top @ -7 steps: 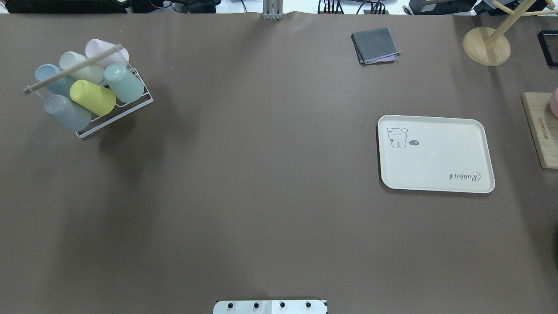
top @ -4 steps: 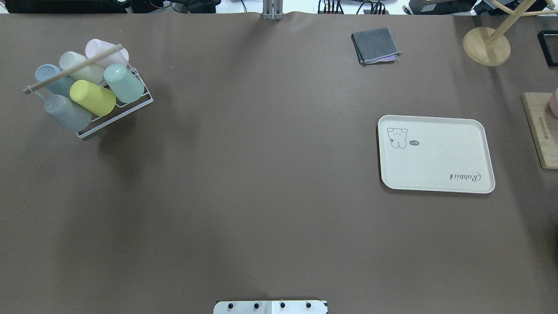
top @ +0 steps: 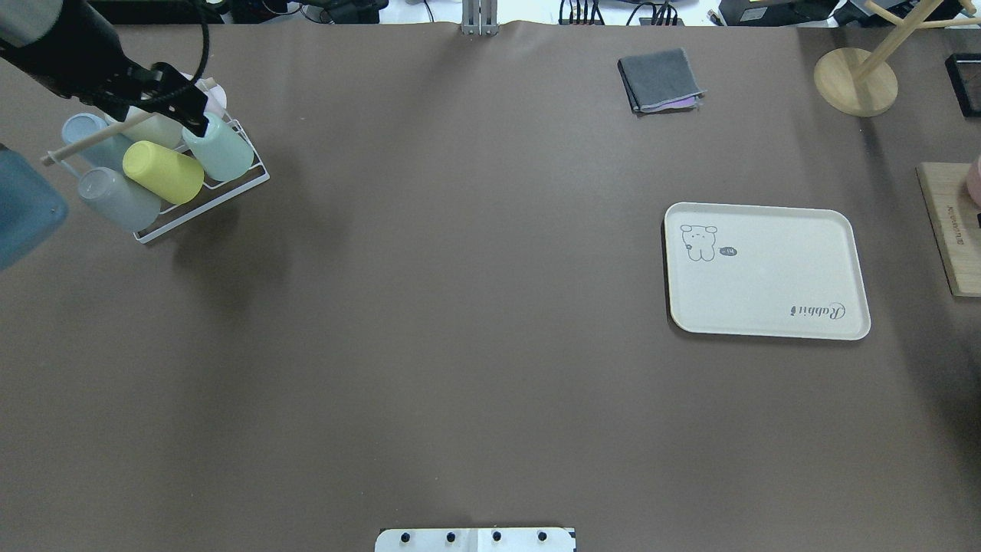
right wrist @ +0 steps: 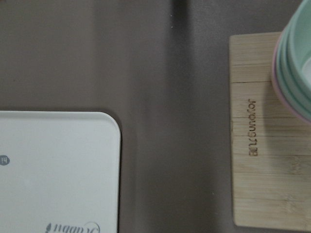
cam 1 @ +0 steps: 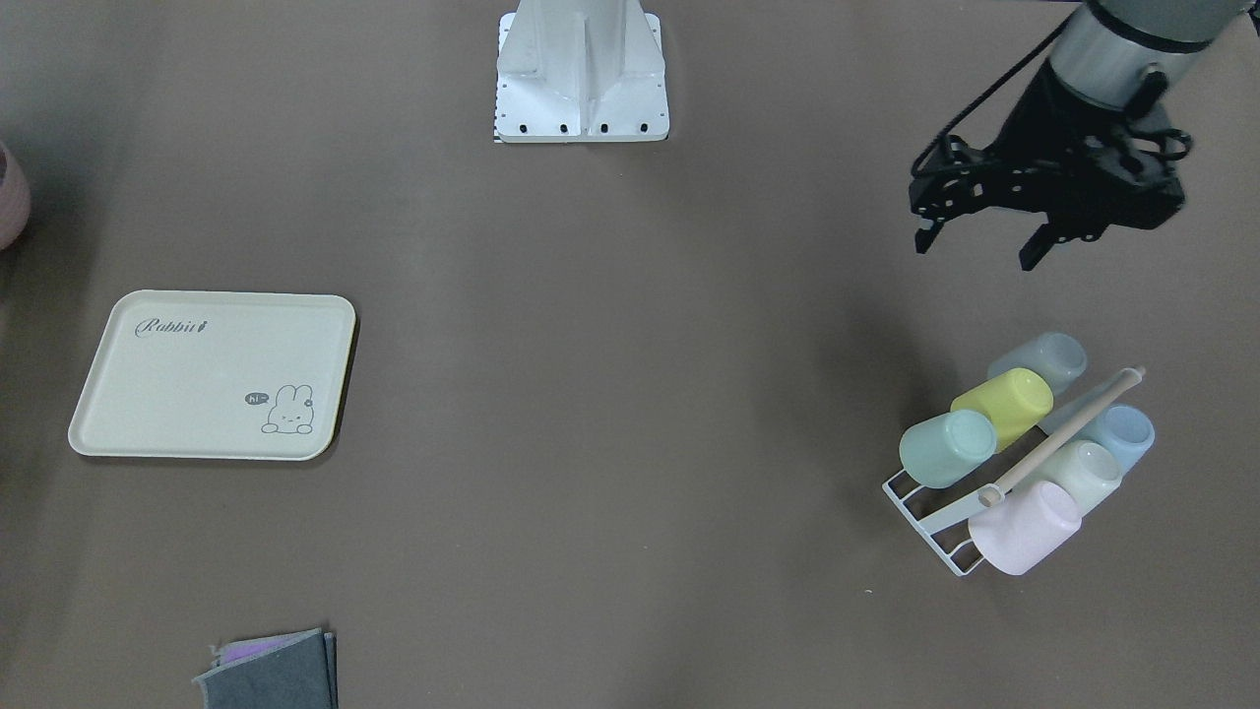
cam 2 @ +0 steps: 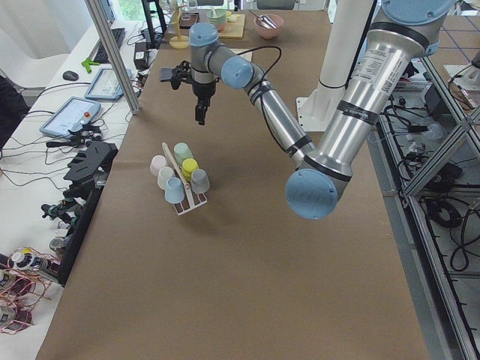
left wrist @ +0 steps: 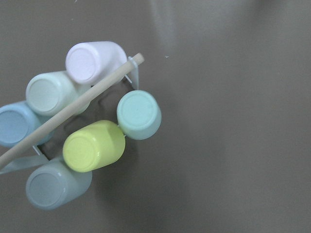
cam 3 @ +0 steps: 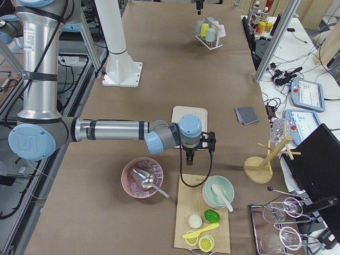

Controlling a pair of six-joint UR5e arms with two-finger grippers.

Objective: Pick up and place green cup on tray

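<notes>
The green cup [cam 1: 947,449] lies tilted, base up, in a white wire rack [cam 1: 920,517] with several other cups. It also shows in the overhead view [top: 221,147] and in the left wrist view [left wrist: 139,114], beside a yellow cup [left wrist: 93,145]. My left gripper [cam 1: 977,251] is open and empty, high in the air near the rack, touching nothing. In the overhead view the left gripper [top: 180,107] overlaps the rack. The cream tray [top: 766,270] lies bare at the far right. My right gripper [cam 3: 190,159] hangs between the tray and a wooden board; it is open.
A wooden handle [left wrist: 73,109] spans the rack above the cups. A folded grey cloth [top: 661,79] and a wooden stand [top: 854,80] sit at the back right. The wooden board [right wrist: 262,131] with stacked bowls [right wrist: 296,63] lies right of the tray.
My left arm has come into the overhead view at the top left, over the rack. The cups, rack and tray have not moved.
</notes>
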